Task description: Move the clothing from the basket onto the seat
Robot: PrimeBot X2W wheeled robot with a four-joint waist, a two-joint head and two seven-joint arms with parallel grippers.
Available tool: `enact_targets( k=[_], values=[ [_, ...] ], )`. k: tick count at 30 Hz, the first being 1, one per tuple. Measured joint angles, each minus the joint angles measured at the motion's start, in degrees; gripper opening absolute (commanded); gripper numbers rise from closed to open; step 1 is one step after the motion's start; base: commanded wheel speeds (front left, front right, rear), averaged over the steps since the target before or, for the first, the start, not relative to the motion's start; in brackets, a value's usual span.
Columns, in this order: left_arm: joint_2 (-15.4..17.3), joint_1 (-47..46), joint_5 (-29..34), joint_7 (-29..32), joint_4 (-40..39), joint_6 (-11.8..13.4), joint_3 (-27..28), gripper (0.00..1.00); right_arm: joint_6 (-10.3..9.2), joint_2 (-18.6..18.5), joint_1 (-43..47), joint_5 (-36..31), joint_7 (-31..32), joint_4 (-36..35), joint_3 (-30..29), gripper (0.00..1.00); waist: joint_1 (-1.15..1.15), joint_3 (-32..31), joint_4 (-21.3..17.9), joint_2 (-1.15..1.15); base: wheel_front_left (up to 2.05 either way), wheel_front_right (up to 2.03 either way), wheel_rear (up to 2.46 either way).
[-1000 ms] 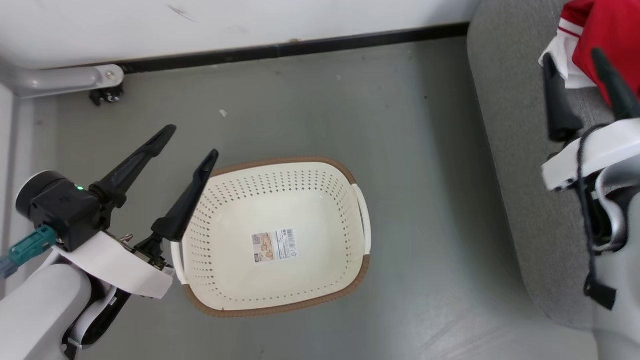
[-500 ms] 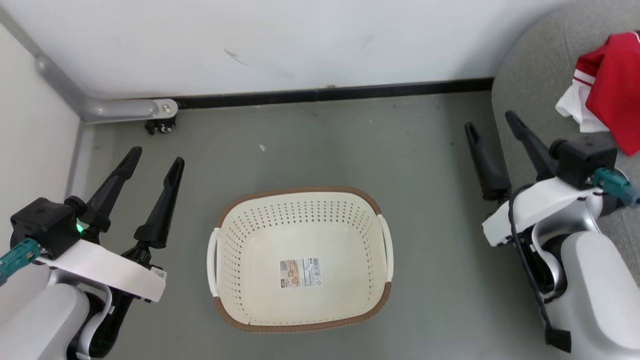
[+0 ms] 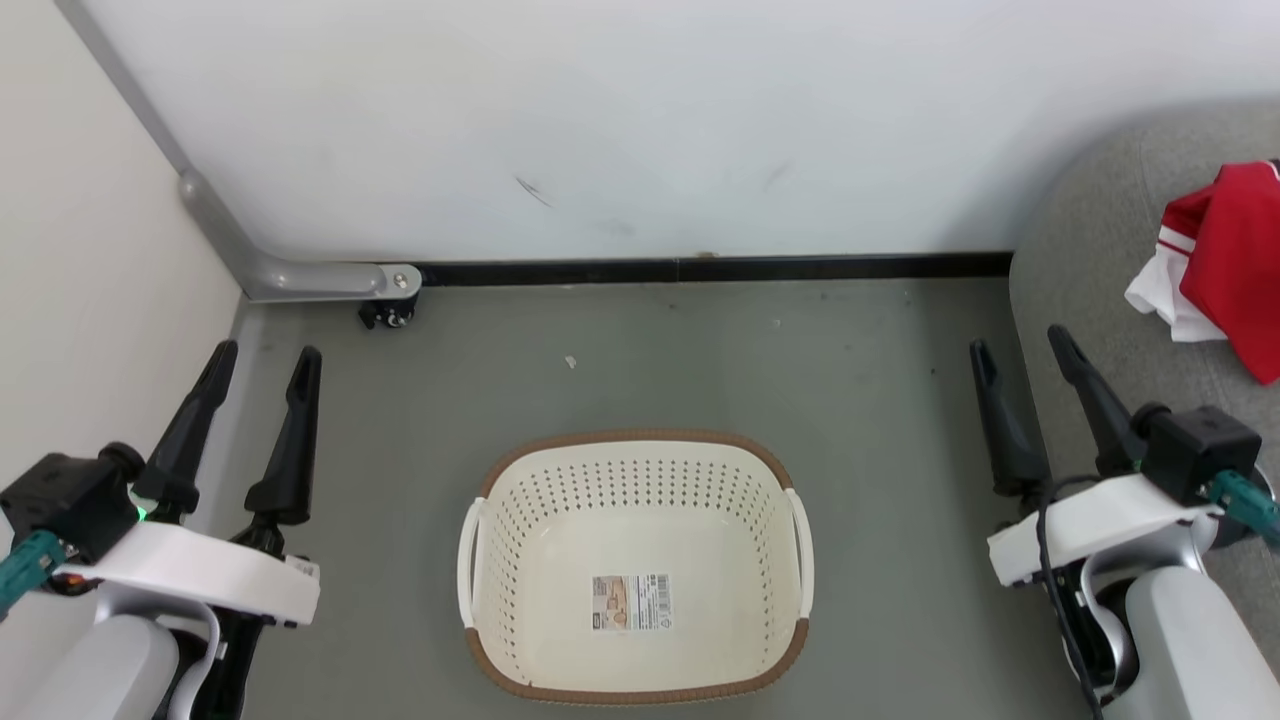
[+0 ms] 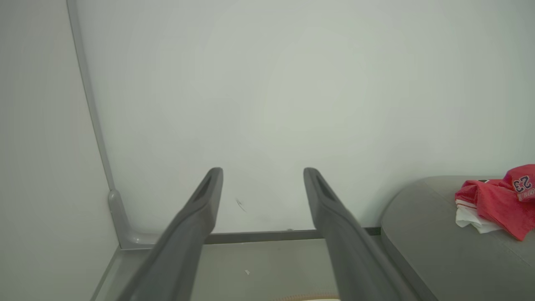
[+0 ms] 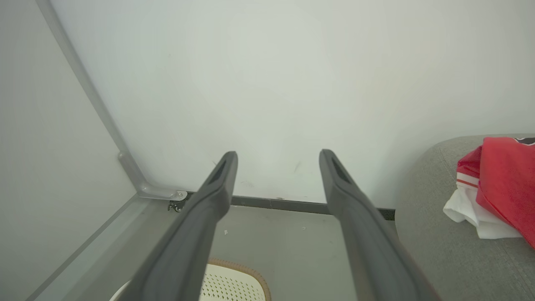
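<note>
The clothing (image 3: 1225,260) lies in a red-and-white heap on the seat (image 3: 1095,255), at the far right of my head view. The left wrist view picks out a number patch on it. Part of the pile runs off the picture's edge, so I can't separate two garments from here. The basket (image 3: 632,438) sits on the grey floor (image 3: 700,350) between my two arms, and I see nothing in it but its barcode label (image 3: 630,602). I judge the moving not done, with the clothing still left to fetch. My left gripper (image 3: 266,352) hangs to the basket's left, its fingers (image 3: 293,435) apart and holding nothing. My right gripper (image 3: 1018,340) is by the seat's edge, fingers likewise spread and empty, apart from the clothing.
</note>
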Motion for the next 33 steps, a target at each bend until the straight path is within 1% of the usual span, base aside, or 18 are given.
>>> enact_targets(
  k=[5,9,14,16,21,24,26,33],
  values=[
    [-1.5,3.2,2.0,0.0,0.8,-0.6,2.3,1.0,0.0,0.0,2.3,0.0,-1.7,0.2,0.1,1.0,0.0,-2.1,0.9,0.0,0.0,0.0,0.0],
    [-3.0,5.7,4.3,0.0,1.0,-1.1,3.8,1.0,0.0,0.1,4.2,0.0,-2.0,0.2,0.6,1.0,0.0,-3.7,1.5,0.0,0.0,0.0,0.0],
    [-4.3,8.3,6.9,0.0,1.2,-2.5,5.7,1.0,0.0,0.2,6.7,0.4,-2.2,0.2,-0.1,1.0,0.0,-5.4,2.0,0.0,0.0,0.0,0.0],
    [-5.1,9.4,7.6,0.0,1.2,-2.6,6.7,1.0,0.0,0.2,7.7,0.6,-2.2,0.5,-0.1,1.0,0.0,-6.1,2.2,0.0,0.0,0.0,0.0],
    [-6.5,12.4,9.3,0.0,1.8,-4.1,8.5,1.0,0.0,0.2,9.3,1.2,-2.2,0.7,0.7,1.0,0.0,-7.7,2.4,0.0,0.0,0.0,0.0],
    [-7.9,14.5,10.5,0.0,2.7,-5.1,10.0,1.0,0.0,0.3,9.5,1.6,-2.2,-1.3,0.8,1.0,0.0,-8.8,2.3,0.0,0.0,0.0,0.0],
    [-8.2,15.4,11.1,0.0,3.3,-5.6,10.6,1.0,0.0,0.3,10.2,1.6,-2.3,-2.2,0.9,1.0,0.0,-9.3,2.3,0.0,0.0,0.0,0.0],
    [-10.0,18.1,12.5,0.0,4.8,-7.3,12.8,1.0,0.0,0.3,12.7,2.1,-2.3,-2.8,1.4,1.0,0.0,-10.6,2.2,0.0,0.0,0.0,0.0]
  ],
)
